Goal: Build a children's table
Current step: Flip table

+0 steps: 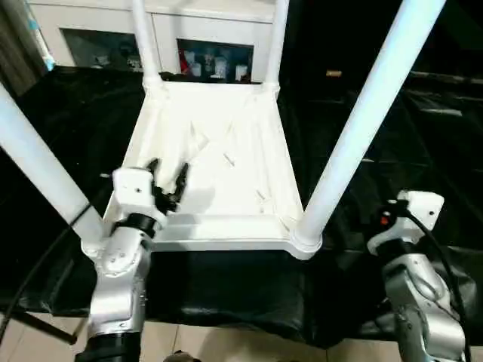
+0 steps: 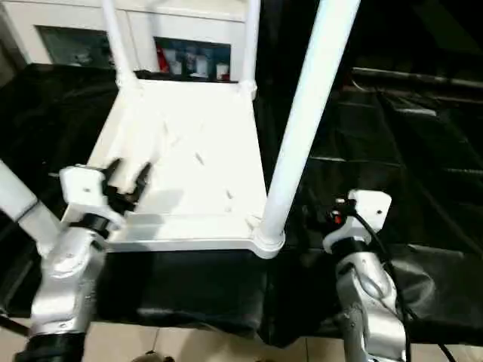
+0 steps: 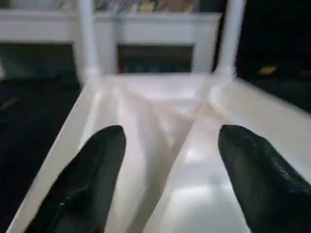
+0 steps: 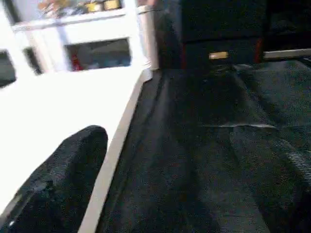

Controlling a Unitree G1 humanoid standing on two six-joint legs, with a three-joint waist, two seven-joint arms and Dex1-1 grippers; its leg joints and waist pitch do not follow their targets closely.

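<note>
Black sheeting (image 1: pixel 423 151) covers the whole work surface, w/ a white glass-door cabinet (image 1: pixel 204 45) at the back. On the sheeting lies the children's table, upside down — tabletop (image 1: pixel 226 173) flat on the cover, ribbed underside facing up, and four legs standing up out of the corner sockets: near-left leg (image 1: pixel 41 170), near-right leg (image 1: pixel 362 121), far-left leg (image 1: pixel 143 41), far-right leg (image 1: pixel 277 41). All four look seated, so by my guess the build is about done bar flipping it.

Left gripper (image 1: pixel 167 177) hovers over the tabletop's near edge, by the near-left corner; its fingers (image 3: pixel 92 174) are spread wide w/ nothing between them, pointing along the underside toward the far legs. Right gripper (image 4: pixel 63 179) sits off the tabletop's right side, near the near-right leg, apart from it. I see one finger of it but the jaws stand fairly wide open.

Handling, as I'd judge it: hollow plastic, so light, but bulky and awkward — legs make long levers and may pull out of the sockets if yanked. Surfaces look smooth and glossy, prob. slippery for two thin fingers. Tabletop seems stiff enough thanks to the ribs. Best hold is the rim or a rib near a corner socket, or a leg low down by its flared end, not high up.
</note>
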